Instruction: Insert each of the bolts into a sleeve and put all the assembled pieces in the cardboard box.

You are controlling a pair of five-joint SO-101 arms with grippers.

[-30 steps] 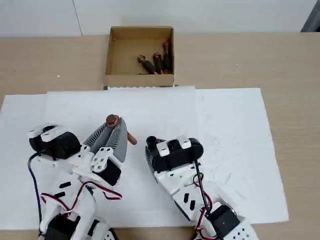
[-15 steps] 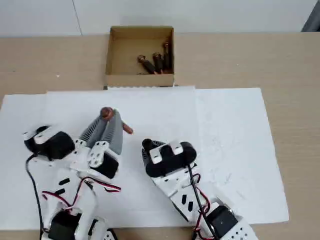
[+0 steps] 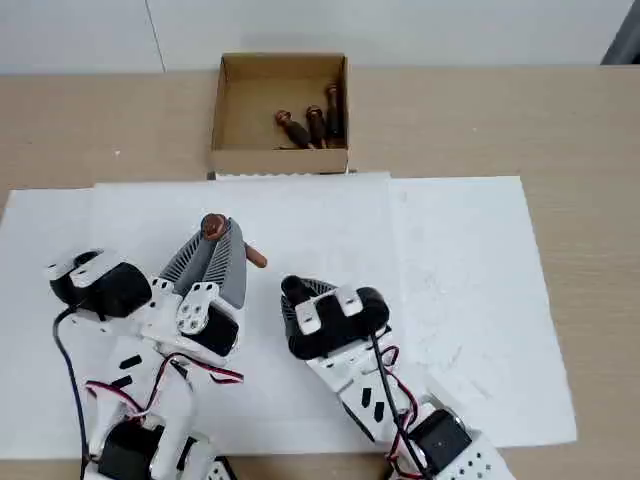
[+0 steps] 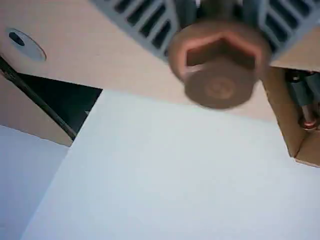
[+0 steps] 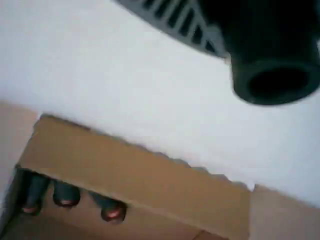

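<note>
The left gripper (image 3: 222, 245) was clamped on a copper bolt (image 3: 213, 226) in the high view. The bolt's head sat at the fingertips on the side toward the cardboard box (image 3: 280, 161), and its shank stuck out sideways toward the other arm. Just beside it, the right gripper (image 3: 298, 306) was closed on a black sleeve (image 3: 292, 289) that stood out past its tip. Both hung over the white paper (image 3: 460, 260) spread on the desk (image 3: 520, 120). The cardboard box stood on the desk at the paper's far edge, with three assembled pieces (image 3: 312, 125) lying side by side in its right part.

In the left wrist view, the bolt's head (image 4: 217, 65) was held between two grey ribbed fingers (image 4: 135, 15). The paper (image 4: 175, 190) lay beyond, and a corner of the box (image 4: 282, 115) showed the assembled pieces (image 4: 306, 102) inside.

In the right wrist view, the sleeve (image 5: 274, 65) showed its open bore and rested against a grey finger (image 5: 170, 20). Past the paper (image 5: 100, 75) stood the box's near wall (image 5: 140, 170), with the three pieces (image 5: 65, 195) behind it.
</note>
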